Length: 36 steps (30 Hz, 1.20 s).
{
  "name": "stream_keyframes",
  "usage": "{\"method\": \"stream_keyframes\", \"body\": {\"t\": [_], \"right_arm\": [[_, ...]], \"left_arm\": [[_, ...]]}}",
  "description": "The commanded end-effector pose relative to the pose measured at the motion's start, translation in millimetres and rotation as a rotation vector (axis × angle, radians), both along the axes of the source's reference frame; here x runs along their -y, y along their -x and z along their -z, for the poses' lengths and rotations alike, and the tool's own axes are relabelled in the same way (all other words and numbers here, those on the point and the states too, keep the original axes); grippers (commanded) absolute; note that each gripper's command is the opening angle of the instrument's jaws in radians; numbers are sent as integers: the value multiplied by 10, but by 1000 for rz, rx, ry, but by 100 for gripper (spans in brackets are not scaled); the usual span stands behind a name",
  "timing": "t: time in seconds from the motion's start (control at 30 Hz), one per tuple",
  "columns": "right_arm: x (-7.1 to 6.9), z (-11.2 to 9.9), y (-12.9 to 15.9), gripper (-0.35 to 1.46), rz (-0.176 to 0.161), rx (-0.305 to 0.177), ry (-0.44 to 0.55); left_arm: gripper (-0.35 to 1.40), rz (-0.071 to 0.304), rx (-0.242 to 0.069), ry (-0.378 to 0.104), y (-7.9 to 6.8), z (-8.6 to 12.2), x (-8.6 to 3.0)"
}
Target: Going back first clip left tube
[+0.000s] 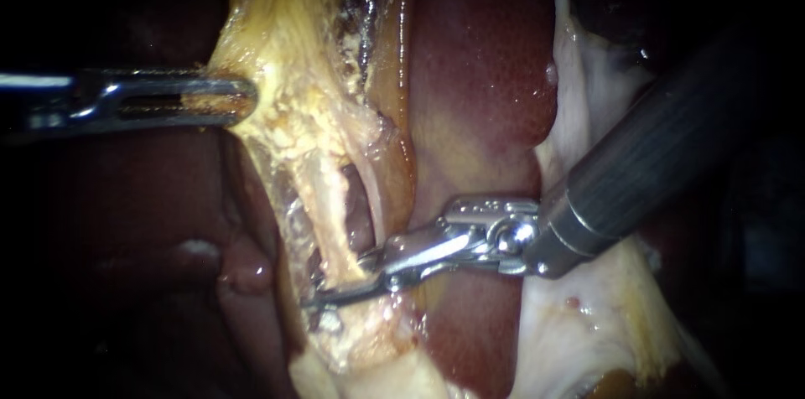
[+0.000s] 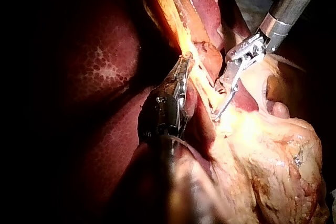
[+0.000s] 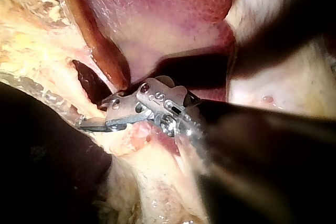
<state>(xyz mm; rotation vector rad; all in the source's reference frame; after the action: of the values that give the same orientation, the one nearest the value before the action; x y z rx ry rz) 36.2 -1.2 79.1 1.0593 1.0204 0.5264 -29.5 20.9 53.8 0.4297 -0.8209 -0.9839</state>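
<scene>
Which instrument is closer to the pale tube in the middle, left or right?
Right. The right instrument reaches the lower end of the pale tube; the left instrument holds fatty tissue farther up, apart from the tube.

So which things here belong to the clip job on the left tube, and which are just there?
In the job:
- right instrument, jaws open at the left tube
- left instrument, jaws shut on the yellow tissue

Just there:
- liver
- pale tissue beside the right instrument's shaft
</scene>
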Motion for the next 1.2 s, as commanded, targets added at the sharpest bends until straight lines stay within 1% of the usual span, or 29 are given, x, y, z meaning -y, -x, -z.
{"method": "stream_keyframes", "body": {"t": [0.03, 0.2, 0.23, 0.27, 0.3, 0.33, 0.37, 0.4, 0.47, 0.5, 0.6, 0.7, 0.83, 0.97, 1.07, 1.2], "right_arm": [[0, 0, 0, -35, 1, -1, 0], [0, 0, 0, -33, 2, -2, 0], [0, 0, 0, -11, 2, -2, 0], [0, 0, 0, 16, -1, 0, 1], [0, 0, -1, 32, -8, 4, 4], [-1, 1, -2, 46, -26, 13, 11], [-1, 1, -2, 53, -44, 21, 11], [-2, 2, -2, 55, -48, 8, 44], [-3, 4, -1, 58, -50, -19, 76], [-5, 5, 0, 59, -51, -46, 108], [-6, 9, 6, 60, -64, -91, 140], [-7, 15, 17, 60, -84, -114, 170], [-12, 26, 37, 60, -88, -144, 255], [-21, 42, 65, 60, -80, -182, 337], [-31, 59, 88, 60, -83, -205, 414], [-49, 86, 114, 60, -95, -226, 494]], "left_arm": [[-35, 0, -1, 1, 1, -1, 0], [-35, 0, -1, 1, 1, -1, 1], [-35, 0, -1, 1, 1, -2, 1], [-35, 0, -1, 1, 1, -2, 1], [-35, 0, -1, 1, 1, -2, 1], [-35, 0, -1, 2, 1, -2, 2], [-35, 0, -1, 2, 1, -3, 2], [-35, 0, -1, 2, 1, -3, 2], [-35, 0, -1, 2, 1, -3, 2], [-35, 0, -1, 2, 1, -4, 2], [-35, 1, -2, 3, 1, -4, 3], [-35, 1, -2, 3, 0, -4, 3], [-35, 0, -2, 3, 0, -5, 3], [-35, 0, -2, 4, 0, -5, 3], [-35, 0, -2, 4, 0, -7, 3], [-35, 0, -2, 5, 0, -9, 3]]}}
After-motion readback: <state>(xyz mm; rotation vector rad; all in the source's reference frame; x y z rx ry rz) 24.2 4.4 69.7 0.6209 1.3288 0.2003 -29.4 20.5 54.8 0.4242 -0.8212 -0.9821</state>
